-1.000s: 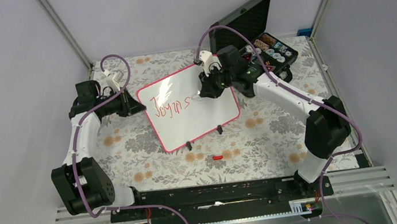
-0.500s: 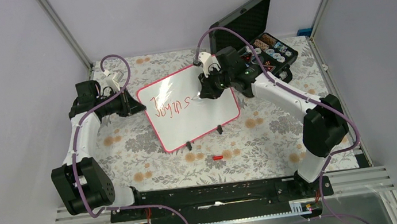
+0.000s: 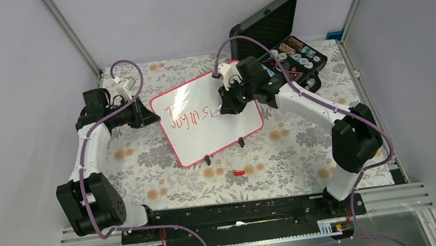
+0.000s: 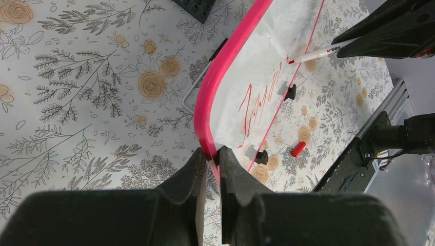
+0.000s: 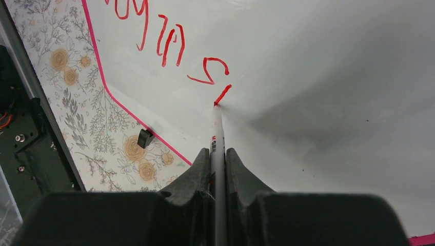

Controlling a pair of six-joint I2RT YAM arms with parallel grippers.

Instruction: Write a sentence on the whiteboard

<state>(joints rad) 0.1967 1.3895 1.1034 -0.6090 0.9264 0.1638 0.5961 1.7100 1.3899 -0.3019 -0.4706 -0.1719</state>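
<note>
The whiteboard [image 3: 217,132] lies tilted on the flowered table, its pink rim [image 4: 215,87] pinched at the left corner by my left gripper [image 4: 212,152], which is shut on it. My right gripper [image 5: 218,152] is shut on a white marker [image 5: 217,128] whose red tip touches the board. The sentence [image 5: 169,46] is red handwriting reading roughly "Joy in s", with a short fresh stroke at the tip. From above, the right gripper [image 3: 226,106] hovers over the board's upper right, just past the red words [image 3: 188,117].
An open black case [image 3: 284,38] with small parts stands at the back right, close behind the right arm. A red marker cap [image 3: 239,173] lies on the tablecloth in front of the board. Two black clip feet [image 3: 207,160] sit on the board's near edge.
The right gripper has shifted slightly left and down with the marker, and a new short red stroke has appeared after the "s". The left gripper has not moved.
</note>
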